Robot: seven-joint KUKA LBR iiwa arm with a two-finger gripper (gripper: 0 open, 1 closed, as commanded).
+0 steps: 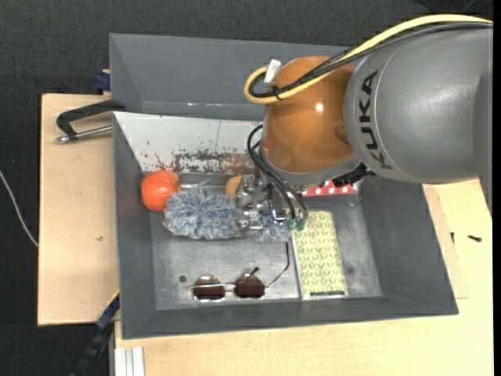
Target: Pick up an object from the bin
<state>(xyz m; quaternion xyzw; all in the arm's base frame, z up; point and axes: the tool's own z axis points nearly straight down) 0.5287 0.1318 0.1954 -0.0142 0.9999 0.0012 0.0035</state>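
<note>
My gripper (254, 210) hangs under the orange cover, low in the middle of the bin, right at the right end of a fluffy blue-and-white mop head (200, 215). Its metal fingers touch or overlap the fluff. An orange ball (159, 189) lies against the mop head's left end. A small tan object (233, 185) sits just behind the gripper. A green-and-white patterned flat box (319, 253) lies to the gripper's right.
Sunglasses (228, 288) with dark lenses lie near the front wall. A red-and-white item (333, 186) peeks out under the arm at the back right. The arm and its orange cover hide the bin's back right.
</note>
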